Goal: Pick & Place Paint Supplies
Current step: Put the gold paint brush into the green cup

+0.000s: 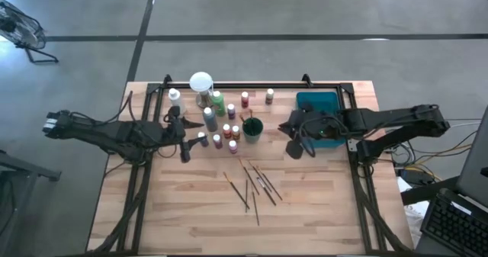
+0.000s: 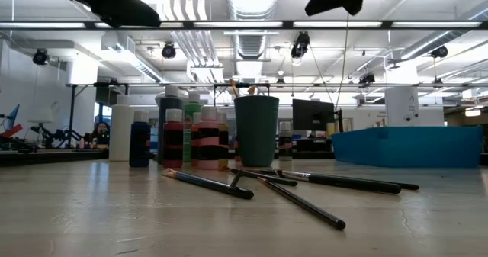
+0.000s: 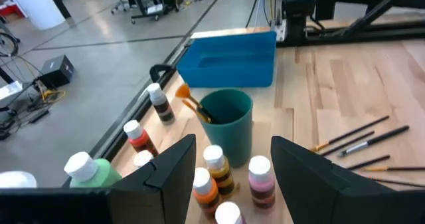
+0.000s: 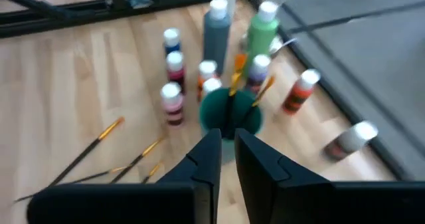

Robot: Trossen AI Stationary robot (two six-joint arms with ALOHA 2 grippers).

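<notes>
A green cup stands at mid-table with orange-tipped brushes sticking out of it. Small white-capped paint bottles stand around its left and far sides. Several thin dark brushes lie flat on the wood nearer the front edge. My left gripper hovers open just left of the bottles, which show beyond its fingers. My right gripper hangs above the table to the right of the cup, in front of the teal tray. It is shut to a narrow slit with nothing in it.
A round white-topped object stands at the far edge behind the bottles. A dark metal rail runs along the table's far side and down both sides. The near half of the table shows bare wood apart from the loose brushes.
</notes>
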